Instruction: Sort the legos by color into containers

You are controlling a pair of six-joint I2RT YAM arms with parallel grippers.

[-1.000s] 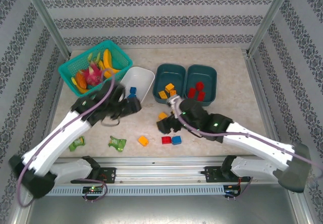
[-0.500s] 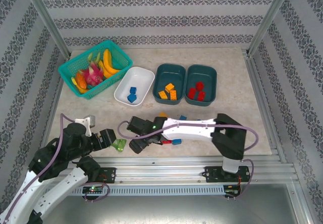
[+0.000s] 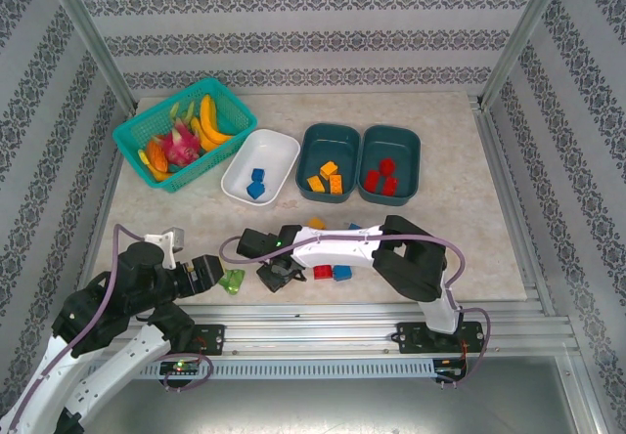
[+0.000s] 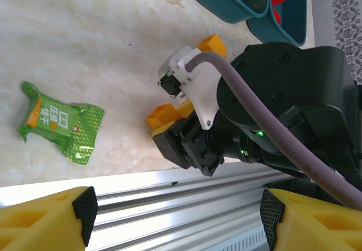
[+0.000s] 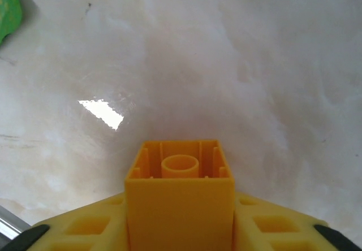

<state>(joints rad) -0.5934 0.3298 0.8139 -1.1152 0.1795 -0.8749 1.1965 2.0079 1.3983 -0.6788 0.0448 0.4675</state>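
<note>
Marble tabletop (image 3: 460, 219) with three tubs (image 3: 284, 137) (image 3: 331, 128) (image 3: 391, 129); right fingers (image 5: 85, 228) tight on one orange brick (image 5: 180, 206), left fingers (image 4: 34, 223) wide, empty

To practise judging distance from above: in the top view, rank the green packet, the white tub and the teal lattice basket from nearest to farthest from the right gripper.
1. The green packet, just left of the right gripper, which is shut on an orange-yellow brick.
2. The white tub, farther back, mid-table.
3. The teal lattice basket, in the far-left corner.
</note>
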